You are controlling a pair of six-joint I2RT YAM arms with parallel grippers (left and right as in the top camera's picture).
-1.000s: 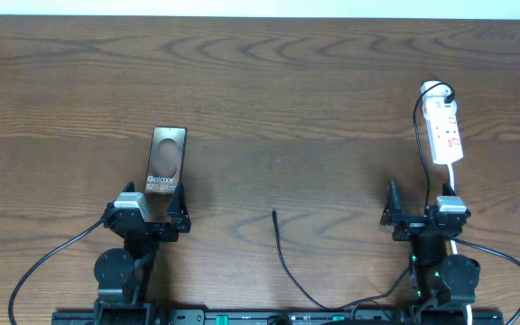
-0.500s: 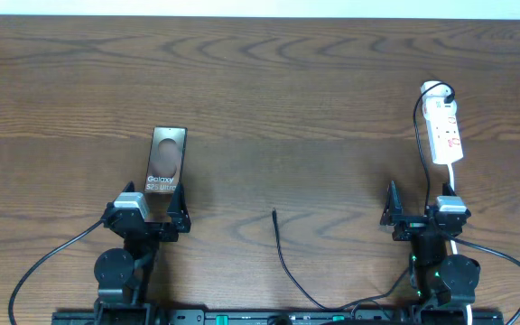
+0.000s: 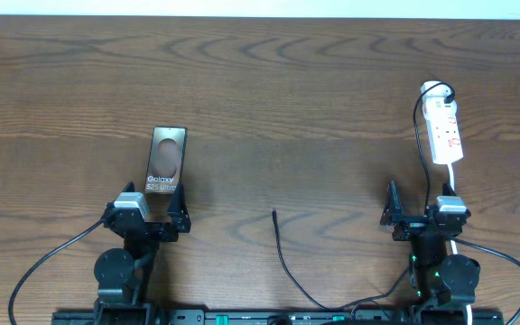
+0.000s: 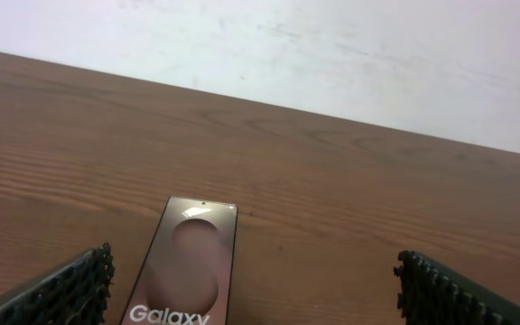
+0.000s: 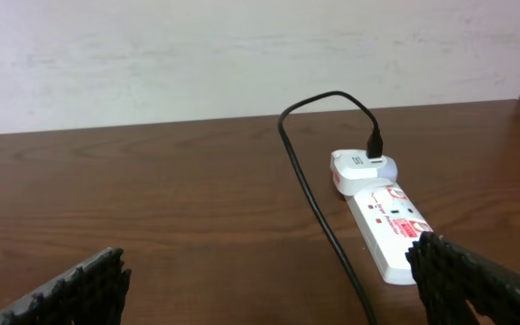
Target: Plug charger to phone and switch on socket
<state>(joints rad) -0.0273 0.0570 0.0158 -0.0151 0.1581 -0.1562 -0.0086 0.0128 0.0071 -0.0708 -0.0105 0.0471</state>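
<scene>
Phone [image 3: 167, 161] is my reference point for everything here; it lies flat and face-up on the table [image 3: 314, 81], the "Galaxy" lettering at the end nearest the robot.

Left end effector [image 3: 148, 215] sits right at that near end of the phone; its fingers are spread wide with nothing between them. From the left wrist view the phone [image 4: 181, 262] runs away from the end effector [image 4: 260, 298], closer to the left finger [image 4: 70, 289] than to the right one; neither finger touches it as far as I can see.

Charger [image 3: 283, 257] is a thin black cable; its plug tip lies loose on the table off to the phone's right and a bit nearer the robot, well apart from the phone, not plugged into it.

Socket [image 3: 445, 132] is way over on the phone's right, a little farther from the robot than the phone is; the round white plug is at its far end, and the black cable goes into that.

Right end effector [image 3: 420, 217] is also far to the phone's right, on the robot side of the socket; fingers wide apart, gripping nothing. Its wrist view shows the socket [image 5: 388, 226] ahead and slightly right of the end effector [image 5: 269, 289], with the charger [image 5: 307, 185] looping up into the plug (can't read the switch position from any of these).
</scene>
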